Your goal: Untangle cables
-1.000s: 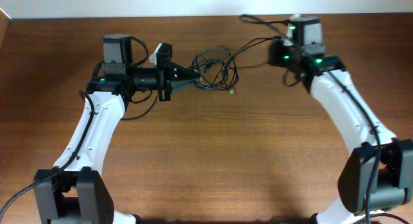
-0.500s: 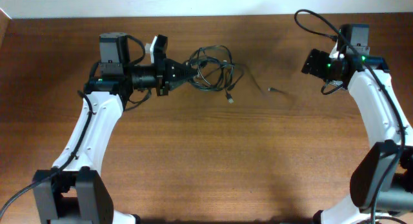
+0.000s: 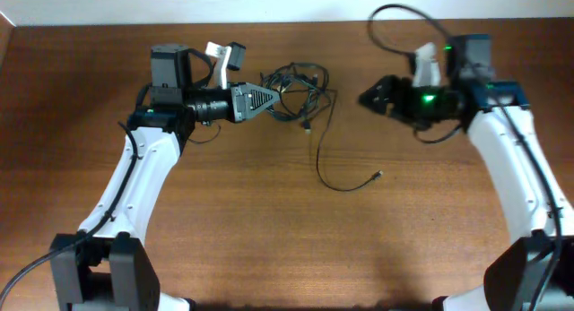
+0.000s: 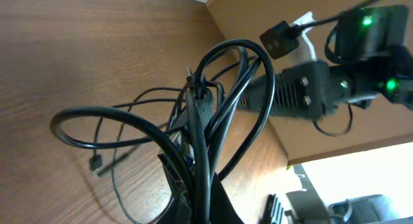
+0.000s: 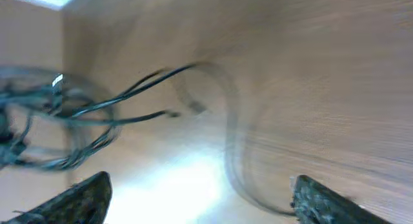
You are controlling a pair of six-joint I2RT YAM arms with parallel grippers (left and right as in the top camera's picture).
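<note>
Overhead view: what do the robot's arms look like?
The left arm and right arm have white links, black joints and thick black cables. The right wrist shows green lights. The left end effector and right end effector are dark.

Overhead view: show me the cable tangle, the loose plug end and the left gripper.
cable tangle (image 3: 300, 89), overhead view, middle of the knotted loops.
loose plug end (image 3: 378, 175), overhead view, the small plug itself.
left gripper (image 3: 272, 95), overhead view, closed fingertips at the tangle's edge.

Brown wood-grain tabletop under even light, pale wall along its far edge.
</note>
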